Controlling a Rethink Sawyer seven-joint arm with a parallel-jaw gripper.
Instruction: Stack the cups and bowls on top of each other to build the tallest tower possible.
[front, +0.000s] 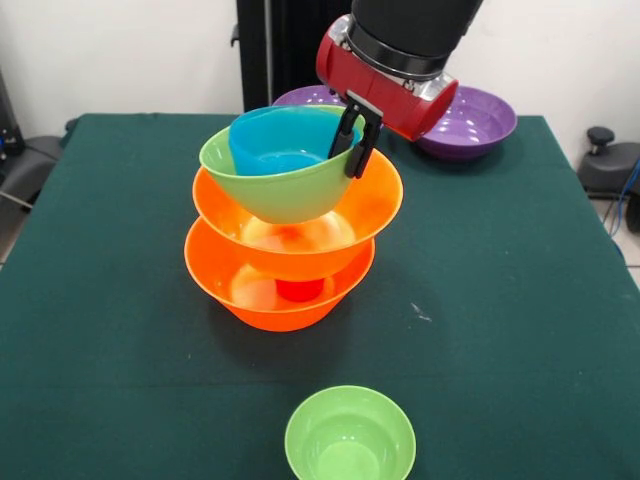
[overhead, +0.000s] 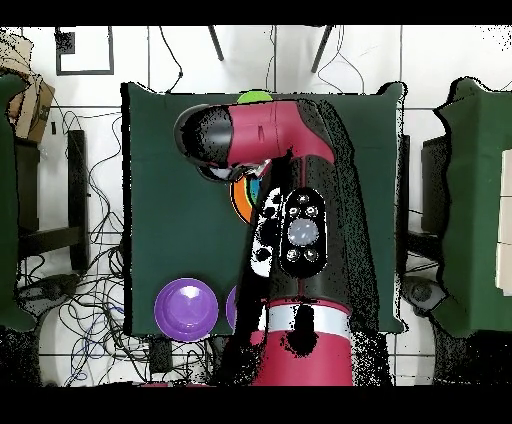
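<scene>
The tower stands mid-table: a large orange bowl (front: 250, 290) holds an upturned red cup (front: 300, 290), which carries a second orange bowl (front: 375, 205). Over that bowl a medium green bowl (front: 285, 190) is held tilted, with a blue bowl (front: 270, 140) inside it. My gripper (front: 355, 138) comes down at the green bowl's right rim. One finger is inside the rim, the other outside, pinched on it. The arm hides the tower in the overhead view, apart from orange, green and blue slivers.
A small green bowl (front: 350, 437) (overhead: 255, 97) sits alone near the table's front edge. Two purple bowls (front: 475, 122) (front: 300, 97) rest at the far side behind the tower; the overhead view shows one (overhead: 186, 308) fully. Chairs flank the table.
</scene>
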